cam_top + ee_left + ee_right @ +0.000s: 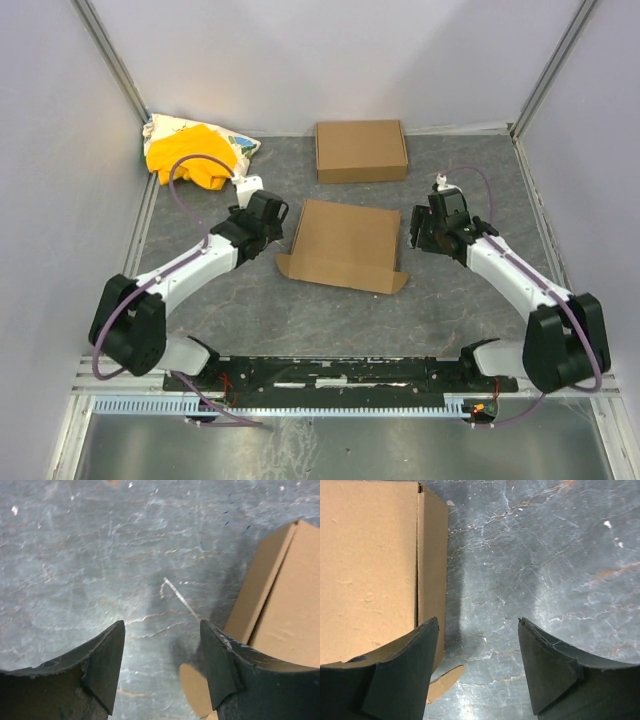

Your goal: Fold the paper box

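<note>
Progress looks good from the overhead camera: the plain brown cardboard paper box (345,243) lies in the middle of the grey marbled worktop (250,315) as a shallow closed rectangle, its lid down flat. I judge the folding nearly finished. What is left, as far as I can see, are two small rounded tabs (284,266) poking out at its near corners, not yet tucked in. The left pincer (277,225) sits just beside the box's left edge and the right pincer (417,230) just beside its right edge. A second flat brown cardboard box (361,150) lies farther back, and a yellow cloth bundle (195,152) sits in the far left corner, both well apart from the work.

On the left wrist camera, my left pincer (161,630) stands apart with only worktop and a cardboard tab between its fingers. The paper box (285,605) rises at the right, one tab jutting from its near corner.

On the right wrist camera, my right pincer (479,625) is likewise spread and holds nothing. The paper box (370,565) lies at the left, partly under the left finger, a loose tab jutting from its near corner.
</note>
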